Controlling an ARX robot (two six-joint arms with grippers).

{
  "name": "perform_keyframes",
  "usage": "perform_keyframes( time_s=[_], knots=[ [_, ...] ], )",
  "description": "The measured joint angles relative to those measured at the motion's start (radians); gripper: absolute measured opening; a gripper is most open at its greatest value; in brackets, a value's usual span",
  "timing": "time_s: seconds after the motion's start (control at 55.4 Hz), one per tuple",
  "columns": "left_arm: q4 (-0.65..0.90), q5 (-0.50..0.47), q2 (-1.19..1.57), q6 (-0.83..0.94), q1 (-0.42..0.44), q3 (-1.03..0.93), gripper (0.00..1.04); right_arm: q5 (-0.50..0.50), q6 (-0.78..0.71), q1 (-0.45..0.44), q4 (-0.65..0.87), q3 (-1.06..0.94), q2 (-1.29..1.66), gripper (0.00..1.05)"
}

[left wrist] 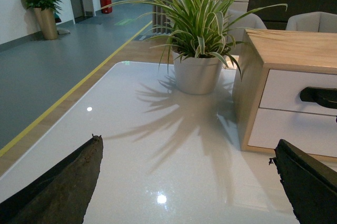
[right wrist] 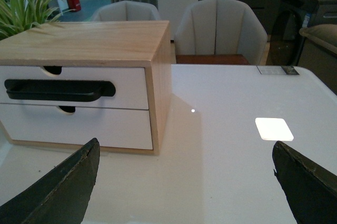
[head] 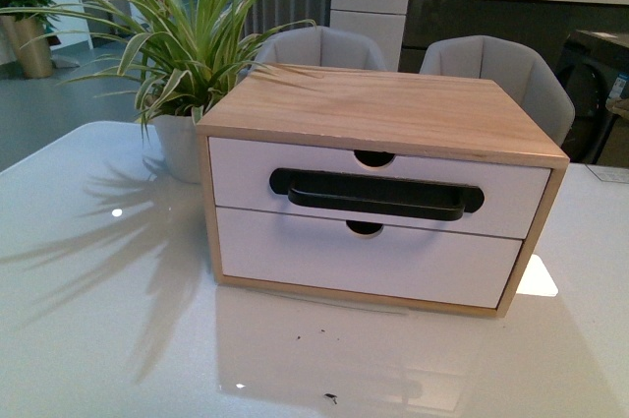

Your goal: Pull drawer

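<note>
A light wood cabinet stands on the white table. The drawer is its upper one: white front, long black bar handle, half-round notch in the top edge. It sits flush with the frame, closed. Neither arm shows in the front view. My left gripper is open over bare table, short of the cabinet's left corner; the drawer shows at that view's edge. My right gripper is open near the cabinet's right corner, with the drawer and its handle ahead.
Below the drawer sits a plain white drawer front without a handle. A potted spider plant stands against the cabinet's left side, its leaves spreading over the top. Two grey chairs stand behind the table.
</note>
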Motion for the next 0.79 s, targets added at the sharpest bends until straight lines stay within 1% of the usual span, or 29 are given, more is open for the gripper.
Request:
perform_keyframes(
  time_s=[0.794],
  knots=[
    [0.000,0.000,0.000,0.000,0.000,0.000,0.97,0.000,0.000,0.000,0.000,0.000,0.000,0.96]
  ],
)
